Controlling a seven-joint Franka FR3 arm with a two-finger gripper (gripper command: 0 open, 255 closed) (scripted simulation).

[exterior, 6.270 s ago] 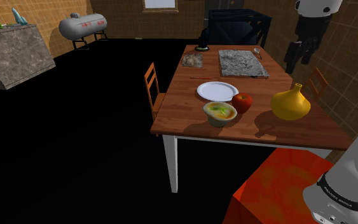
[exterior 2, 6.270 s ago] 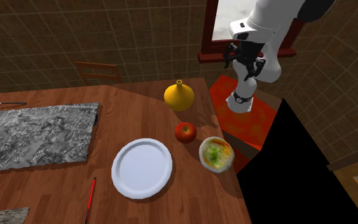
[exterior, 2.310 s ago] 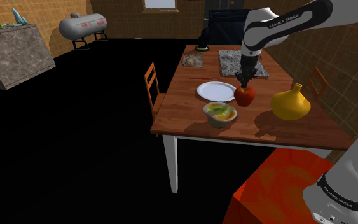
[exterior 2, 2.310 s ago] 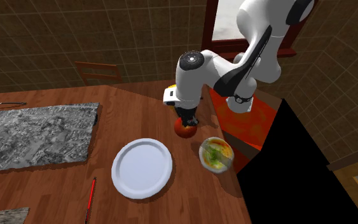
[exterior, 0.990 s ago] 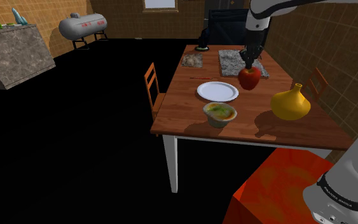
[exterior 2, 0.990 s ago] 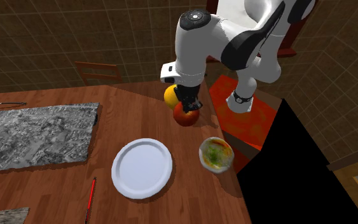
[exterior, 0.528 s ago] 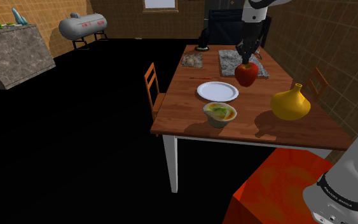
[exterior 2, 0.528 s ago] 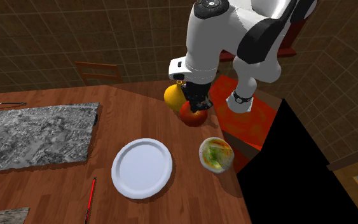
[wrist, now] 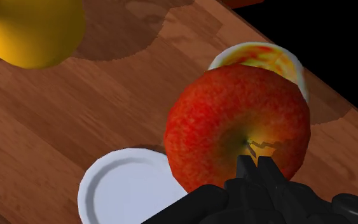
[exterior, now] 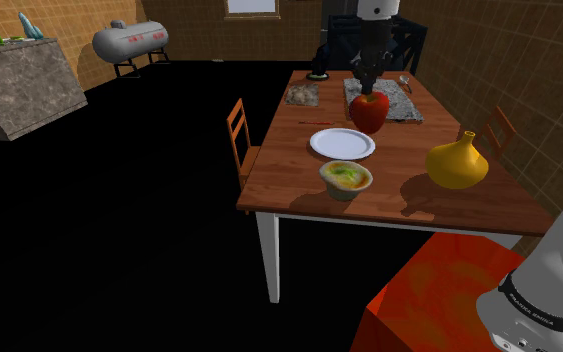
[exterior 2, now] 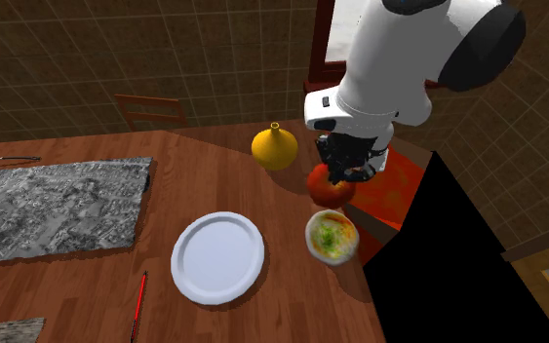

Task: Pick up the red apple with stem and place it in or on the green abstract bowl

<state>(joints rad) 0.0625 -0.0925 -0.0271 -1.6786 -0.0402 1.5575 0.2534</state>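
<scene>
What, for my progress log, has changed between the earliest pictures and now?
The tool came down, closed on the apple, lifted it off the table and carried it toward the bowl. The bowl, white plate and yellow vase stayed where they were.

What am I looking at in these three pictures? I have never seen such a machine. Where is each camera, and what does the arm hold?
It is a white robot arm standing on a box, and a simulator has drawn the pictures. One picture looks down from beside the box. The second faces the arm across the table. The third comes from a camera on the arm's hand. Its two black fingers are shut on a red apple, which is held in the air above the wooden table. On the table are a bowl that is green and yellow inside, a white plate, a yellow vase and a grey mat.
</scene>
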